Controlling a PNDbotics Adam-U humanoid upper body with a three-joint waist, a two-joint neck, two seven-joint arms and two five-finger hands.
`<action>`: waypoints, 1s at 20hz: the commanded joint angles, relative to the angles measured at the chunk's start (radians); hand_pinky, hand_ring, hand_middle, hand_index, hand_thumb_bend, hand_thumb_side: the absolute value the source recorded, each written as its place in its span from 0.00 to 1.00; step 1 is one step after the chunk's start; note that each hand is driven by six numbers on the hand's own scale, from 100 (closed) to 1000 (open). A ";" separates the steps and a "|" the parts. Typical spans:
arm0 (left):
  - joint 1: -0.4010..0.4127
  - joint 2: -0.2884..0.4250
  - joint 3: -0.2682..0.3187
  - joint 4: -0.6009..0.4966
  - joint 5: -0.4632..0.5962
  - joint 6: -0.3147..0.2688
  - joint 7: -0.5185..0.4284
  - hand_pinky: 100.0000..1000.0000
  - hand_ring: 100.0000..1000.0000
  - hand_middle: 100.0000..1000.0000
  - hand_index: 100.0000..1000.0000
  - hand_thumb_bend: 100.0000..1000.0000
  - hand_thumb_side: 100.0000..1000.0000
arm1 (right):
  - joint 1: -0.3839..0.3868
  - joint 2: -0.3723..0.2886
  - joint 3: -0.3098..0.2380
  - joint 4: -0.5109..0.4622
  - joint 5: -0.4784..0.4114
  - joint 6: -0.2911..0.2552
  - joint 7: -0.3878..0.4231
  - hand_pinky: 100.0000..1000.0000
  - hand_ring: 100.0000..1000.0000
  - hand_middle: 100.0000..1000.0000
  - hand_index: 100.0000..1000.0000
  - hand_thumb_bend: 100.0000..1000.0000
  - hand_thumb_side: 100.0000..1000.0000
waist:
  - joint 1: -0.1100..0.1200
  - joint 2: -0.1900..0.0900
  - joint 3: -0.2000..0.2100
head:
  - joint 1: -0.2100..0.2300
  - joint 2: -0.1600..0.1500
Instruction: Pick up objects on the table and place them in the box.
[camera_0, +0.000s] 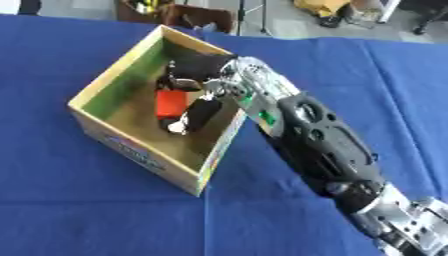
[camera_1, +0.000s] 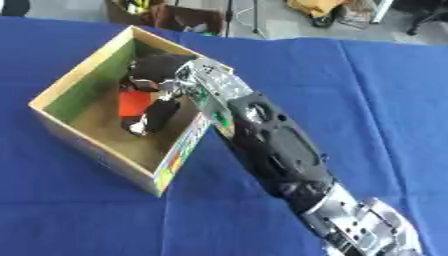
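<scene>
An open cardboard box (camera_0: 105, 87) with a green inner wall stands on the blue table, left of centre. My right arm (camera_0: 315, 135) comes in from the lower right and crosses the box's right wall. Its black right hand (camera_0: 197, 67) is inside the box, near the far corner. Between the hand's fingers and thumb is a red object (camera_0: 171, 103). Beside it is the hand's black thumb with a white tip (camera_0: 194, 117); whether the hand touches the object is hidden. My left hand shows in neither view.
Blue cloth (camera_0: 79, 200) covers the table all round the box. Beyond the table's far edge are dark boxes and clutter (camera_0: 179, 12) on a grey floor.
</scene>
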 joint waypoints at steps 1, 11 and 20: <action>-0.007 0.010 -0.005 -0.019 0.006 0.000 -0.004 0.24 0.52 0.57 0.76 0.00 0.88 | -0.025 -0.012 -0.007 -0.038 -0.006 -0.006 0.034 0.82 0.88 0.83 0.94 0.24 0.98 | 0.008 -0.022 0.001 | -0.003 -0.008; -0.006 0.008 -0.004 -0.019 0.008 -0.001 -0.005 0.24 0.52 0.57 0.76 0.00 0.89 | -0.019 -0.029 -0.030 -0.096 0.040 0.021 0.046 0.86 0.93 0.92 0.97 0.42 1.00 | 0.012 -0.025 -0.004 | 0.000 -0.006; 0.002 0.006 0.005 -0.019 0.003 0.001 0.005 0.24 0.52 0.57 0.76 0.00 0.89 | 0.040 -0.180 -0.145 -0.401 -0.244 0.203 -0.135 0.87 0.85 0.81 0.90 0.00 0.96 | 0.025 -0.030 -0.030 | 0.053 0.015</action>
